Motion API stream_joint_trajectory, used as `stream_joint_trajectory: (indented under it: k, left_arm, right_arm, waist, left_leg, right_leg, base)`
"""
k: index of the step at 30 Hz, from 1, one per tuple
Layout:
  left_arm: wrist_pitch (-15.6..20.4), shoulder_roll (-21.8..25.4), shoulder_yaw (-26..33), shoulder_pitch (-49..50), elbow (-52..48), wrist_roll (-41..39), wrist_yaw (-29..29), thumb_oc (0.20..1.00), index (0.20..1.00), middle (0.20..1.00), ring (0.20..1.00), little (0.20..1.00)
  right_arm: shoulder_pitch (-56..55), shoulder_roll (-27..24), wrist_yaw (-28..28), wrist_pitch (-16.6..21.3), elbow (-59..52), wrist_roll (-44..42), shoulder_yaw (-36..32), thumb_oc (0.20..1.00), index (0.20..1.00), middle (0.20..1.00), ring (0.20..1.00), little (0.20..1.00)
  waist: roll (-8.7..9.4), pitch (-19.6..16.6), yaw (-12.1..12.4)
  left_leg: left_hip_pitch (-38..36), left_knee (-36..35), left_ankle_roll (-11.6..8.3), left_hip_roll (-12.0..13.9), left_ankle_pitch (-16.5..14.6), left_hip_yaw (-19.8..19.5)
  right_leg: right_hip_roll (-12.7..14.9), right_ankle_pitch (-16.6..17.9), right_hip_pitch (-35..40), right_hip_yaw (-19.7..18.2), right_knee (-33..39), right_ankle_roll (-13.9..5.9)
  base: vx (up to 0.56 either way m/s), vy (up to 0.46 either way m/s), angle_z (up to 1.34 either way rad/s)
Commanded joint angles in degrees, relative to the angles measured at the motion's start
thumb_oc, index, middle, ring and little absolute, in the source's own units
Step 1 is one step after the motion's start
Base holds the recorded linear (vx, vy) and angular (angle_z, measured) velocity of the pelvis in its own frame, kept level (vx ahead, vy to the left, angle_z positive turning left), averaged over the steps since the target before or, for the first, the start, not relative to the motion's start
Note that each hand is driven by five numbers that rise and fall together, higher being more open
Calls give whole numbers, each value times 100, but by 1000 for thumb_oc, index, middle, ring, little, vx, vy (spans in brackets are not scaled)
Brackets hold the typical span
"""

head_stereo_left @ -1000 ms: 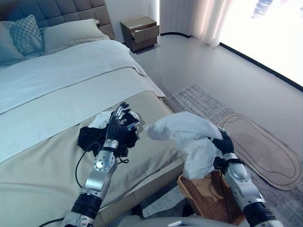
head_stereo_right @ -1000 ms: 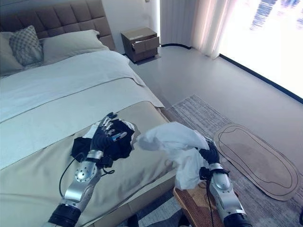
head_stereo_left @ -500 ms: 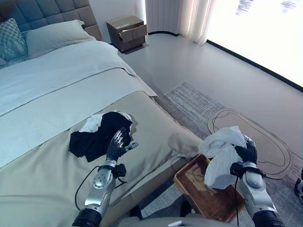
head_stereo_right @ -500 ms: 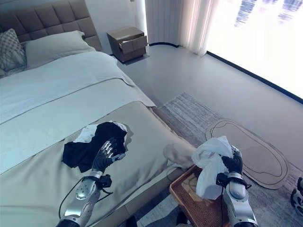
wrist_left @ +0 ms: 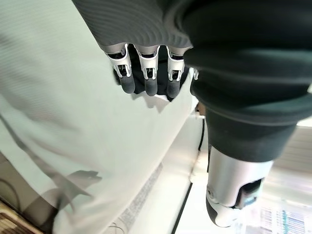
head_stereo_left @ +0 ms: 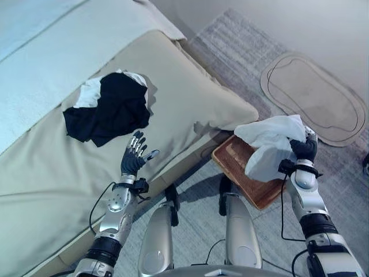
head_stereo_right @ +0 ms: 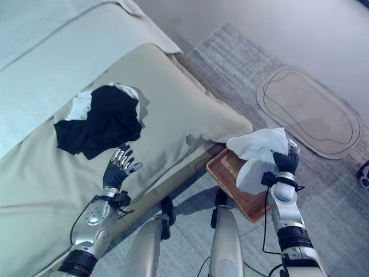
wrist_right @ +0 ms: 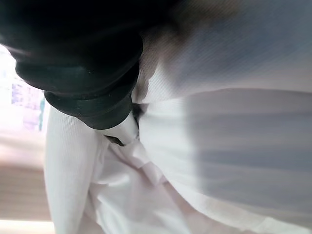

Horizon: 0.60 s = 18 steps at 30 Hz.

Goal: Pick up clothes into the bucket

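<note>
White garment hanging over the basket, not yet dropped in.

The right hand [head_stereo_left: 303, 151], at the right of the frame, is clutching the white garment [head_stereo_left: 268, 145] with fingers curled into it, above the woven basket [head_stereo_left: 241, 173]. Much of the cloth is bulging toward the basket's upper edge, so on release it may be catching the rim or spilling onto the rug [head_stereo_left: 242, 43]. The left hand [head_stereo_left: 135, 158] is hovering with fingers spread below the black-and-white clothes [head_stereo_left: 109, 108] on the bed [head_stereo_left: 46, 173].

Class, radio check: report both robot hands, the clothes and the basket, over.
Right robot hand shut on white garment, hanging over wicker basket. Left robot hand open above the bed. Black-and-white clothes on the bed. Nothing in the way.
</note>
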<state>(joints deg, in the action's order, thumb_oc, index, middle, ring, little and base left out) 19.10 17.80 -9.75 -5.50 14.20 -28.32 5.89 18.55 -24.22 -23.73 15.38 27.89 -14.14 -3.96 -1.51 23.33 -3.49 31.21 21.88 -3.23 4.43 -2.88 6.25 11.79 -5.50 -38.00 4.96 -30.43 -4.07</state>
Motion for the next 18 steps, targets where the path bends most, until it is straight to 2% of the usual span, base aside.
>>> stream_joint_trajectory:
  k: [1, 10, 16, 17, 18]
  left_arm:
    - [485, 109, 82, 51, -591, -30, 161, 1000, 1000, 1000, 1000, 1000]
    - [664, 219, 48, -153, -768, 110, 510, 1000, 1000, 1000, 1000, 1000]
    - [752, 218, 27, -188, -940, 16, 609, 1000, 1000, 1000, 1000, 1000]
    - [767, 209, 17, -190, -967, -15, 623, 1000, 1000, 1000, 1000, 1000]
    - [809, 204, 9, -219, -1013, -31, 664, 1000, 1000, 1000, 1000, 1000]
  right_arm:
    - [301, -523, -431, 558, -324, 106, -211, 200, 200, 200, 200, 200]
    - [1082, -932, -793, 510, 99, 227, 76, 200, 200, 200, 200, 200]
    - [1528, -1120, -857, 459, 806, 116, 257, 200, 200, 200, 200, 200]
    - [1598, -1147, -868, 408, 912, 176, 346, 200, 200, 200, 200, 200]
    - [1699, -1195, -833, 322, 1155, 252, 506, 200, 200, 200, 200, 200]
  waist:
    - [-55, -334, -16]
    - [-255, -149, 17]
    - [-361, -77, 104]
    - [-393, -69, 141]
    - [-420, -24, 172]
  left_leg:
    - [603, 1339, 83, 244, -867, -63]
    - [1625, 2067, 156, 261, -1099, 127]
    - [1957, 2337, 187, 266, -1200, 212]
    - [1897, 2403, 150, 278, -1404, 190]
    - [1955, 2460, 166, 262, -1430, 223]
  right_leg:
    - [75, 340, -286, -615, 139, -343]
    - [-77, 245, -1500, -1057, -490, -270]
    - [-124, 156, -1898, -1161, -805, -244]
    - [-146, -56, -1913, -1177, -964, -268]
    - [-146, -63, -2011, -1213, -1054, -274]
  base:
    - [-145, 29, -18]
    - [-62, 23, -18]
    - [-5, 26, -6]
    - [86, 51, -14]
    - [90, 39, -13]
